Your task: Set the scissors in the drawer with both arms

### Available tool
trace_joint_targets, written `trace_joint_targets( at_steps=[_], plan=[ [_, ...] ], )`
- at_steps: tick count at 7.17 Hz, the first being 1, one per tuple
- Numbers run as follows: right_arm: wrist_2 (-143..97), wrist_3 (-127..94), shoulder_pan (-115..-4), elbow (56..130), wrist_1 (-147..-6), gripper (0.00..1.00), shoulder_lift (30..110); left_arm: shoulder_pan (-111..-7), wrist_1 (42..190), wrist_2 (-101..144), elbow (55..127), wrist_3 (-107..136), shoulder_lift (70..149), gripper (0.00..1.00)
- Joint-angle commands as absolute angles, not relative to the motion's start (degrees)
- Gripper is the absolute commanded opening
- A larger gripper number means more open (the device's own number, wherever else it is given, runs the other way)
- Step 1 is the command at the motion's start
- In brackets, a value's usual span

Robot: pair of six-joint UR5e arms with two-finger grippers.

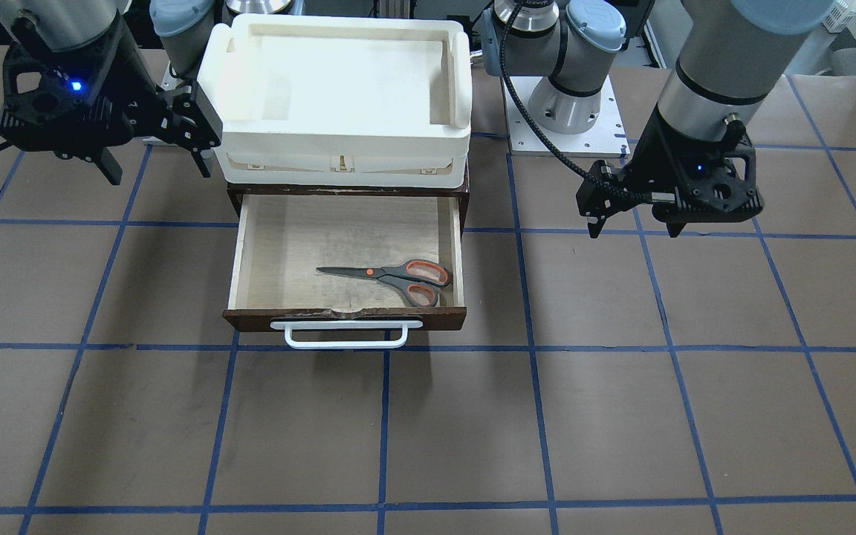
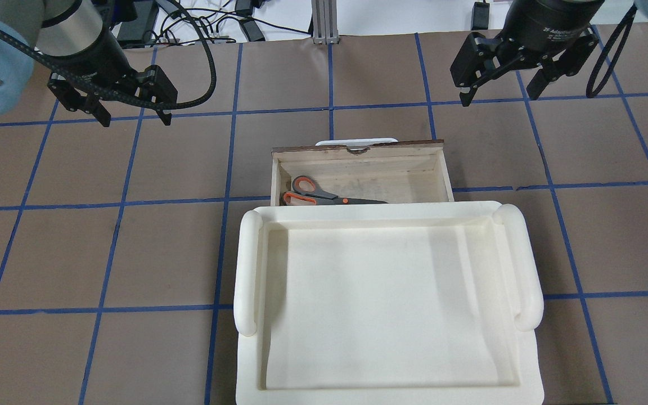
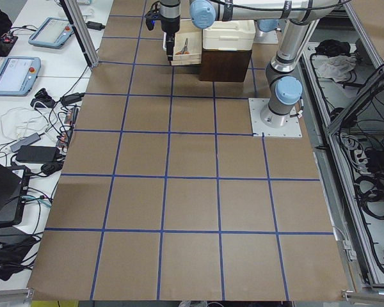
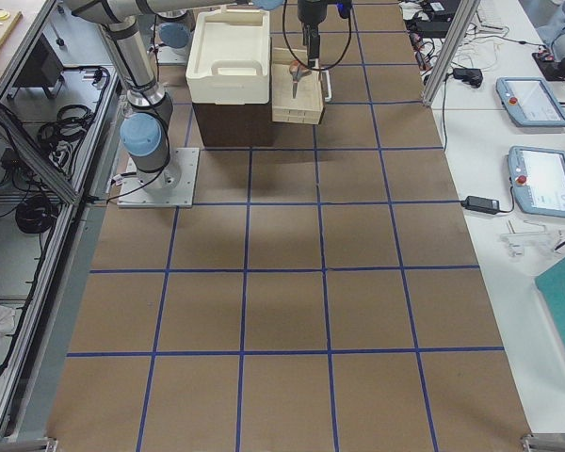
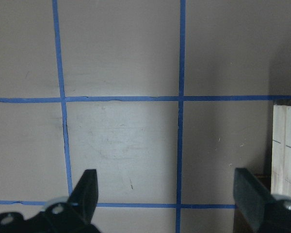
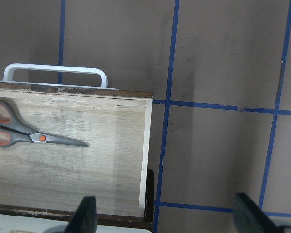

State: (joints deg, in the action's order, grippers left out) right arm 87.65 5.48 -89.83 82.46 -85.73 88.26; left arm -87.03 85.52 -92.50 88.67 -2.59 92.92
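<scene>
The scissors (image 1: 391,276) lie flat inside the open drawer (image 1: 346,318), handles toward its front corner. They also show in the overhead view (image 2: 324,197) and the right wrist view (image 6: 26,133). The drawer (image 2: 358,149) is pulled out, with its white bar handle (image 1: 346,338) at the front. My left gripper (image 1: 633,230) is open and empty, hovering above the table beside the drawer; it also shows in the overhead view (image 2: 135,120) and the left wrist view (image 5: 169,194). My right gripper (image 1: 159,171) is open and empty on the other side (image 2: 498,98), above the drawer's corner (image 6: 167,216).
A cream-white plastic tray (image 2: 248,264) sits on top of the dark cabinet and covers the back of the drawer. The brown table (image 1: 621,416) carries a grid of blue tape. The left arm's base plate (image 1: 569,134) stands behind.
</scene>
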Motion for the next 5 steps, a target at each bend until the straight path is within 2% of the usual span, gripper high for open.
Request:
trace_joint_targets(
  at_steps=[1,5],
  plan=[
    [88.24,5.54,-89.82,82.88,-86.66,1.00,87.19,-86.92,85.52,-92.37,89.64,-2.37,91.85,1.00],
    [93.16,5.54,-89.74,83.23,-85.34,1.00,86.48,-86.75,85.52,-88.59,90.00,-3.08,91.58,1.00]
  ],
)
